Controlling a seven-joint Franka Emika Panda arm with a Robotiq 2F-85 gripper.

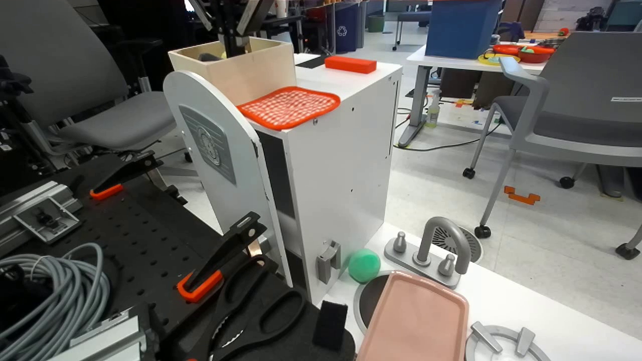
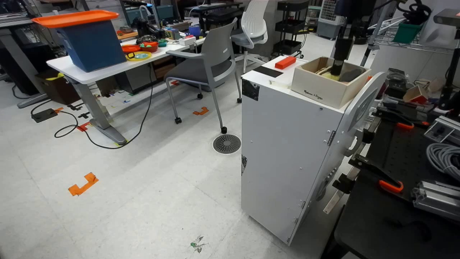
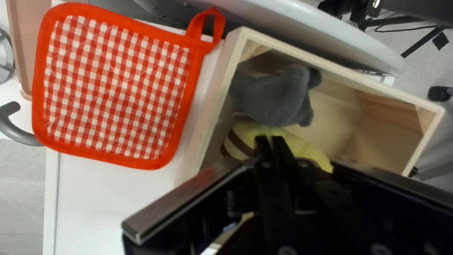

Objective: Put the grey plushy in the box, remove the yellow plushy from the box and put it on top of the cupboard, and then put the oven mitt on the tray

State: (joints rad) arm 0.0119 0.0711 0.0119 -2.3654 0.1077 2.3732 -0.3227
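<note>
Gripper [image 3: 269, 138] down inside the wooden box [image 1: 256, 72] atop the white cupboard [image 2: 284, 151], fingers close together, pinching the yellow plushy [image 3: 300, 144], grey plushy [image 3: 274, 97] right beside it in the same box, checked oven mitt [image 3: 116, 88] flat beside the box, pink tray [image 1: 416, 321] lower down, overlapping the sink [image 1: 369, 297].

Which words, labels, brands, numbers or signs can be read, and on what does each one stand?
"Melissa & Doug", slightly blurred: on the light tan wooden rectangular box, in an exterior view.
White recycling sign, no readable word: on the dark blue bin.
Too small to read: the white label on the four-legged grey chair.
I can read no numbers.
</note>
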